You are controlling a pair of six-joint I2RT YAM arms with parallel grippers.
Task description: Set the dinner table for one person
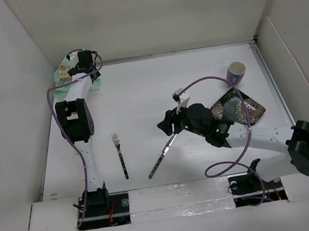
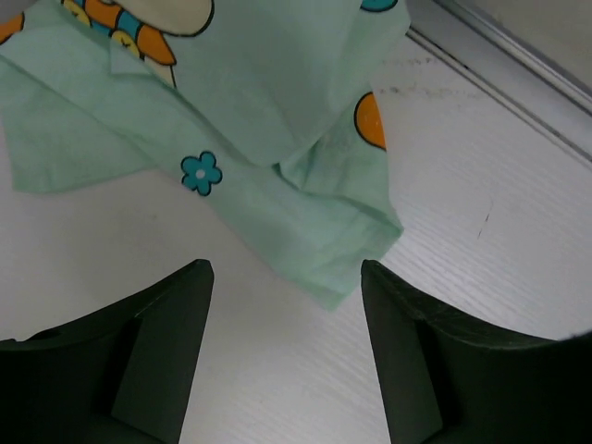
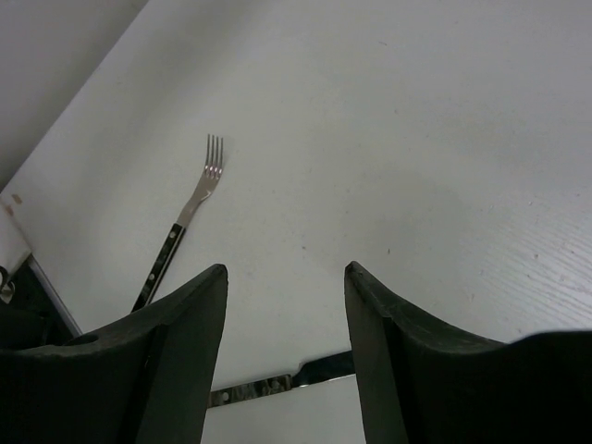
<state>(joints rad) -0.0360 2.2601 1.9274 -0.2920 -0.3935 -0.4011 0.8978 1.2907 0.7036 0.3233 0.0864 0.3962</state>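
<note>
The white dinner table (image 1: 151, 93) carries a crumpled mint-green cartoon placemat (image 1: 64, 72) in its far left corner. My left gripper (image 1: 84, 62) hovers over the placemat, open and empty; in the left wrist view the gripper (image 2: 287, 305) has the placemat's near corner (image 2: 277, 111) just beyond its fingertips. A black-handled fork (image 1: 120, 155) and a knife (image 1: 162, 158) lie near the front. My right gripper (image 1: 165, 126) is open above the knife's blade end, holding nothing. The right wrist view shows this gripper (image 3: 285, 277) with the knife (image 3: 277, 379) below and the fork (image 3: 190, 217) to the left.
A dark patterned plate (image 1: 240, 105) lies at the right, partly under my right arm. A lavender mug (image 1: 236, 71) stands behind it. Upright white panels (image 1: 146, 18) border the table on the far, left and right sides.
</note>
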